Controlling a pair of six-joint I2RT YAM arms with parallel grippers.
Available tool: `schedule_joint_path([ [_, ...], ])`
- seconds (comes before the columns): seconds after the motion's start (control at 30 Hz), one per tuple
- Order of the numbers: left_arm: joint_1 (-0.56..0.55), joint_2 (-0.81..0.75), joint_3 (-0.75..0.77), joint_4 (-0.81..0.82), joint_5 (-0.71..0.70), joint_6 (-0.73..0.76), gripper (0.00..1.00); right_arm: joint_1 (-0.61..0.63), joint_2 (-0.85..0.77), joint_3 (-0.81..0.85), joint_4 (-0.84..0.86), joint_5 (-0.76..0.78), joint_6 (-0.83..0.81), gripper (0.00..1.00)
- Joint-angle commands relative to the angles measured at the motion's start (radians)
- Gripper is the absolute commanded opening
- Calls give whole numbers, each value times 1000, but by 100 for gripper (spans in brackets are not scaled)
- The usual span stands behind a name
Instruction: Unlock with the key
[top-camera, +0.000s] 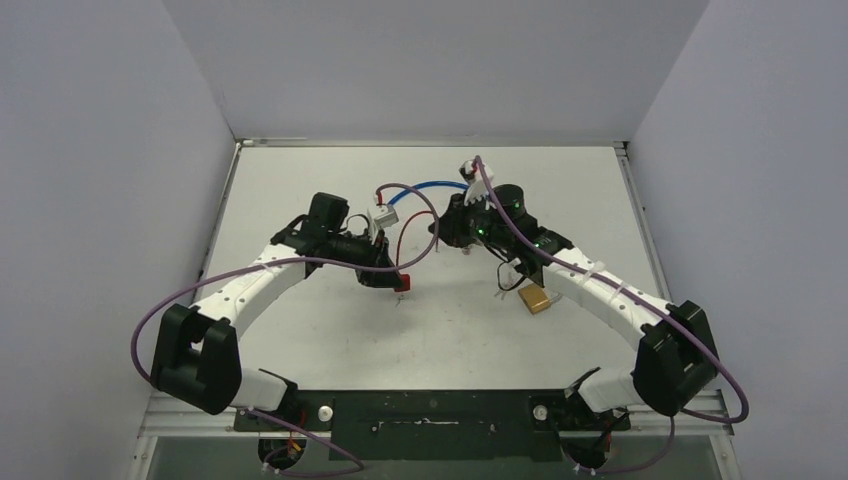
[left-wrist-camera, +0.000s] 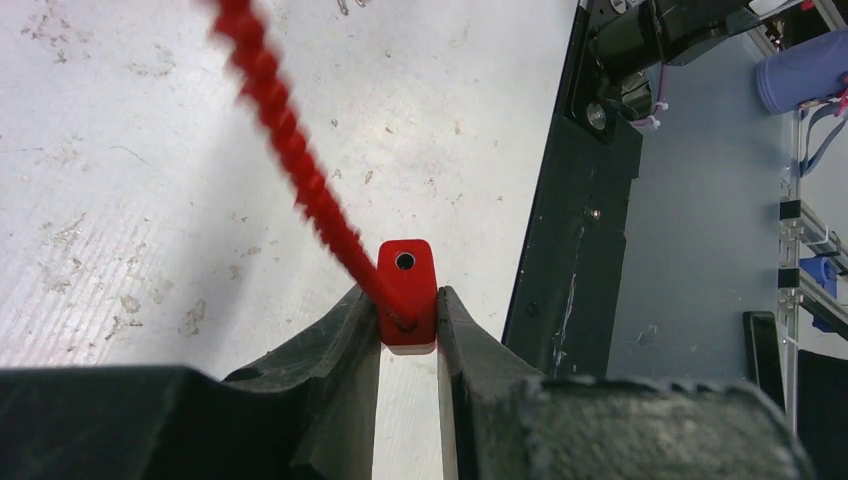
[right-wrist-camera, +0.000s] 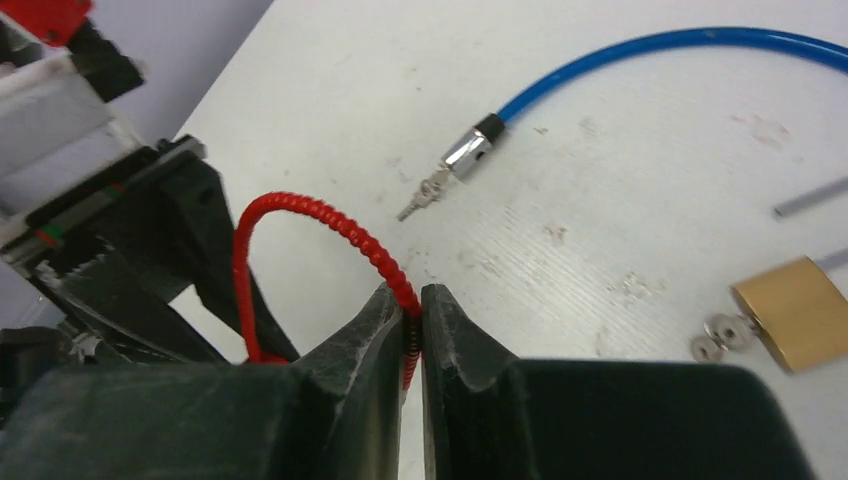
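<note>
Gripping a blocky red padlock (left-wrist-camera: 406, 290) (rounded corners) with a ribbed red cable shackle.

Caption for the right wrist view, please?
The right gripper, jaws shut, pinches the red coiled cable; a blue cable and brass padlock lie on the table.

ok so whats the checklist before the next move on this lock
1. Grip of left claw on red padlock: ok, clamped between both fingers.
2. Grip of right claw on red coiled cable: ok, pinched.
3. Key in a claw: not ok, neither holds one.
4. Key located: cannot tell; small metal pieces lie beside the brass padlock.
5. Padlock held to work on: ok, its body is in the left claw, its cable in the right.
</note>
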Motion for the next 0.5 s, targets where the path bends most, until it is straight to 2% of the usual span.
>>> schedule_joint_path([
  [0.0,4,-37,-39,81,40,-62,0,-81,-111,-34,4,60,-37,14],
  [0.1,5,-33,-57,113,42,-86,0,-98,-138,-61,-48,75,-88,25],
  [0.3,7,29,-50,148,-17,-153,0,-110,-164,-73,-96,146,-60,64],
  [0.47,6,108,-21,153,-90,-266,1,-118,-181,-30,-192,307,-3,77],
])
